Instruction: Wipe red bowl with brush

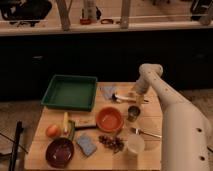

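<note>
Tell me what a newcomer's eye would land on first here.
The big white arm on the right stands out first, with its tool low over the far side of the table, by the brush. Next come the green tray at the back left and the glossy red bowl in the middle.

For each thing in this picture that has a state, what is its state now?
red bowl: upright, looks empty.
brush: lying flat, outside the red bowl.
end effector: low at the brush's handle; whether it grasps the brush cannot be told.
green tray: flat, empty.
metal cup: upright, beside the red bowl.
maroon bowl: upright, looks empty.
</note>
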Tool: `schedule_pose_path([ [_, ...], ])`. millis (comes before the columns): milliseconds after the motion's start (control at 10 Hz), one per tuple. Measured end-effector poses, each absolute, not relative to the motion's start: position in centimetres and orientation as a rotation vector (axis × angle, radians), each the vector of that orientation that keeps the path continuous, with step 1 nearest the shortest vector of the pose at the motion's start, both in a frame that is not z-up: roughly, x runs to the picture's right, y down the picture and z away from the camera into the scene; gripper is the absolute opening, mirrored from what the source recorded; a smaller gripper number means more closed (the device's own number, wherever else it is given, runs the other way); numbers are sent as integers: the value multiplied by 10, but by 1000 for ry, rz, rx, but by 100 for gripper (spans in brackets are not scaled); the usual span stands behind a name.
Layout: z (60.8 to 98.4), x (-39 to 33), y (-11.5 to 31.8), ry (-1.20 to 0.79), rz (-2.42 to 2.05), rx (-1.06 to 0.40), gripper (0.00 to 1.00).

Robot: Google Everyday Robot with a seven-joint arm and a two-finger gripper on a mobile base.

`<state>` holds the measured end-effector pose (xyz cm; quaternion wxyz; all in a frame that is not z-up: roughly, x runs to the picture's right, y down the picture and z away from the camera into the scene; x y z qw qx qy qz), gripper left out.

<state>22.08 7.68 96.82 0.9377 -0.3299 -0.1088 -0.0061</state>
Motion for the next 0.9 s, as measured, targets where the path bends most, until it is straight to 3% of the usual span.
schedule_pose_path([
  [700, 961, 201, 78, -260, -40, -687, 3],
  [900, 956, 199, 73, -263, -52, -679, 0],
])
